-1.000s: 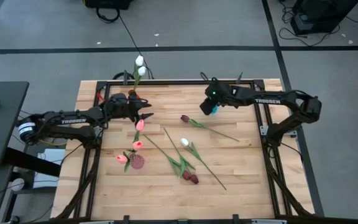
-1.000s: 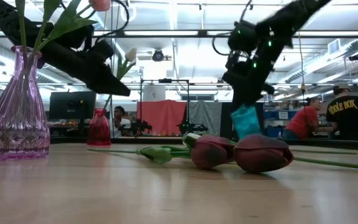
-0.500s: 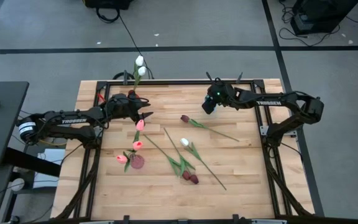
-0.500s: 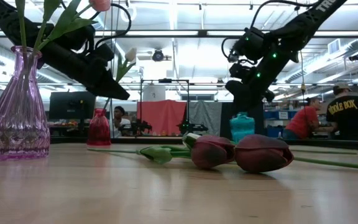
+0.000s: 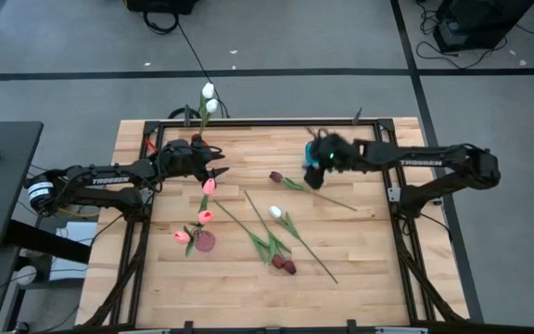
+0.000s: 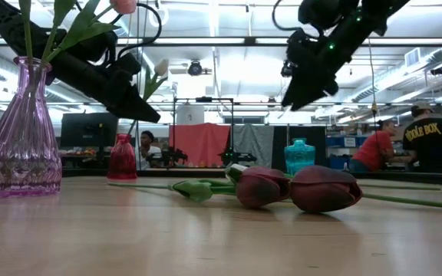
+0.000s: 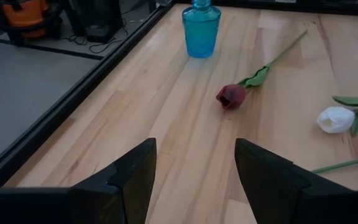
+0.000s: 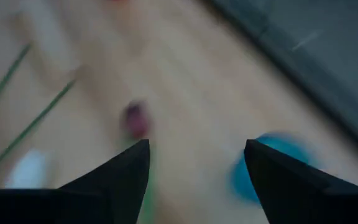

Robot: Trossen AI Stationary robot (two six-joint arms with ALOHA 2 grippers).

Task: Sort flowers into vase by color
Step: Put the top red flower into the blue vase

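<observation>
My right tool (image 5: pixel 315 176) hangs with fingers spread and empty over a loose maroon tulip (image 5: pixel 276 176) lying on the pale wood-plank surface (image 5: pixel 360 250); my left tool (image 5: pixel 219 173) is also spread, holding nothing. Nearby, a ribbed pink glass vase (image 6: pixel 19 134) holds pink tulips (image 5: pixel 204 216), and a squat blue glass vase (image 7: pixel 201 27) stands beside the right tool.

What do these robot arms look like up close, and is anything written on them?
Both arms are slim, jointed and black. Each has white TROSSEN lettering along one link, seen from above on the left arm and the right arm. Each ends in two dark, wedge-shaped fingers, as on the left gripper and the right gripper. Small green lights glow near the right wrist. Black cables loop beside the wrists.
</observation>
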